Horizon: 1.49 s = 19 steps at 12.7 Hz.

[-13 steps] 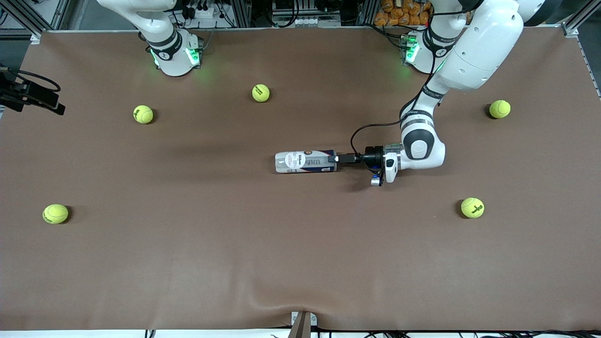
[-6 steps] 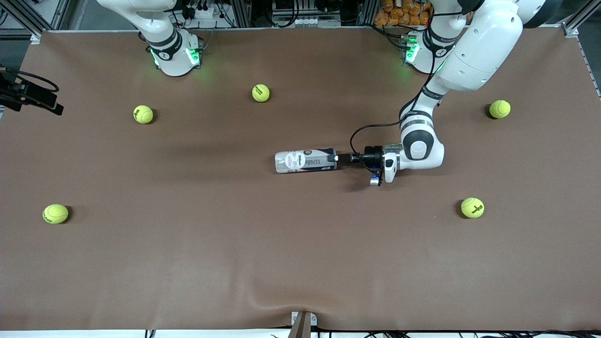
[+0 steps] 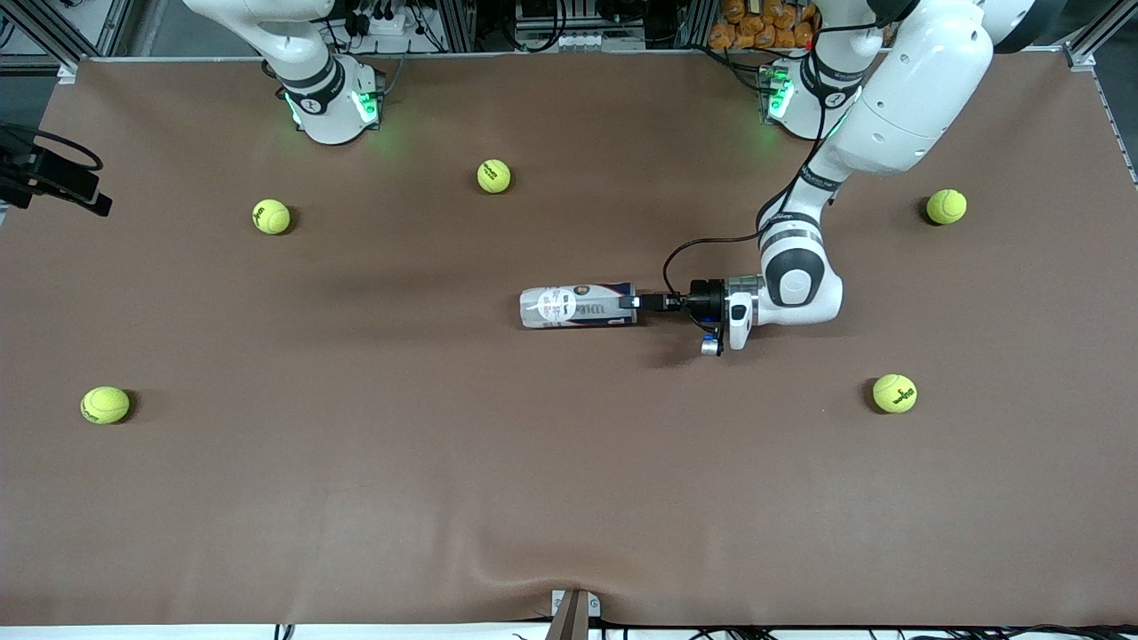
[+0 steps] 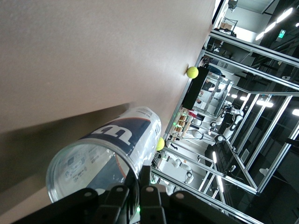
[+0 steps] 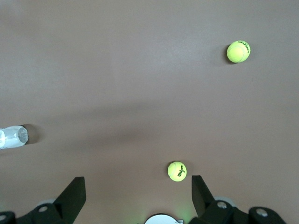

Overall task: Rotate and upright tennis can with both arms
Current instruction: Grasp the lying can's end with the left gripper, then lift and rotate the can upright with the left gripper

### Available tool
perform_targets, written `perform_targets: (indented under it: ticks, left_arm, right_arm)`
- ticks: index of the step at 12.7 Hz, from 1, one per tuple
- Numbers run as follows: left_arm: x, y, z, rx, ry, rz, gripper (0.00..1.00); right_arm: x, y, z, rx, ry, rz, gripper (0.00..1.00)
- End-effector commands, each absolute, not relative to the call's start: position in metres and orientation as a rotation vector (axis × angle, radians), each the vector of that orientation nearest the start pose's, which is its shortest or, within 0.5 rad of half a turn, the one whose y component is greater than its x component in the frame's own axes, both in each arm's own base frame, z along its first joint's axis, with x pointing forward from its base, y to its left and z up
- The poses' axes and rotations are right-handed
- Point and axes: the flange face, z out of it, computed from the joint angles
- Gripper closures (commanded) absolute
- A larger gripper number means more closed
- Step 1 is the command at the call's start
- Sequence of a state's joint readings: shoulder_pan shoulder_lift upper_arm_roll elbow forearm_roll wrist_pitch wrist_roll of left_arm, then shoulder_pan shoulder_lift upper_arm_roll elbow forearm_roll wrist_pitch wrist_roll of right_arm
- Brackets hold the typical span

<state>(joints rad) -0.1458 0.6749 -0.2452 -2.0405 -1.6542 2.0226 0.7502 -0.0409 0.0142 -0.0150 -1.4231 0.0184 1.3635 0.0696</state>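
The tennis can (image 3: 576, 306) lies on its side in the middle of the brown table, its long axis running between the two arms' ends. My left gripper (image 3: 633, 301) is level with the table and shut on the can's rim at the end toward the left arm. In the left wrist view the fingers (image 4: 150, 184) pinch the can's clear wall (image 4: 117, 144), one inside and one outside. My right gripper (image 5: 136, 186) is open and empty, high over the table near the right arm's base; it is at the left edge of the front view. The can's other end (image 5: 11, 136) shows in the right wrist view.
Several yellow-green tennis balls lie scattered on the table: two near the right arm's base (image 3: 493, 175) (image 3: 270, 216), one by the table's edge at that end (image 3: 105, 404), and two at the left arm's end (image 3: 946, 206) (image 3: 893, 393).
The can has rolled slightly about its long axis in the left gripper's hold, and the left wrist has shifted a little. The can's place on the table is the same.
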Motion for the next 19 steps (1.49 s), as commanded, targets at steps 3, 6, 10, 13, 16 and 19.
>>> perform_targets:
  ticks: [3, 6, 10, 13, 16, 19]
  left_arm:
    - [0.521, -0.271, 0.175, 1.768, 0.294, -0.282, 1.0]
    - [0.539, -0.274, 0.22, 1.822, 0.348, -0.34, 1.0]
    - [0.568, -0.28, 0.289, 2.026, 0.405, -0.482, 1.0]
    - [0.594, -0.311, 0.349, 2.287, 0.5, -0.532, 1.0]
    - [0.595, -0.347, 0.374, 2.447, 0.593, -0.507, 1.0]
    - [0.588, -0.357, 0.384, 2.621, 0.616, -0.421, 1.0]
  right_arm:
    - [0.536, -0.029, 0.672, -3.125, 0.194, 0.115, 0.0]
    - [0.534, -0.041, 0.674, -3.123, 0.233, 0.113, 0.0]
    - [0.534, -0.039, 0.673, -3.119, 0.227, 0.115, 0.0]
    - [0.534, -0.04, 0.673, -3.121, 0.227, 0.115, 0.0]
    - [0.534, -0.04, 0.673, -3.121, 0.227, 0.118, 0.0]
    - [0.534, -0.04, 0.673, -3.121, 0.227, 0.118, 0.0]
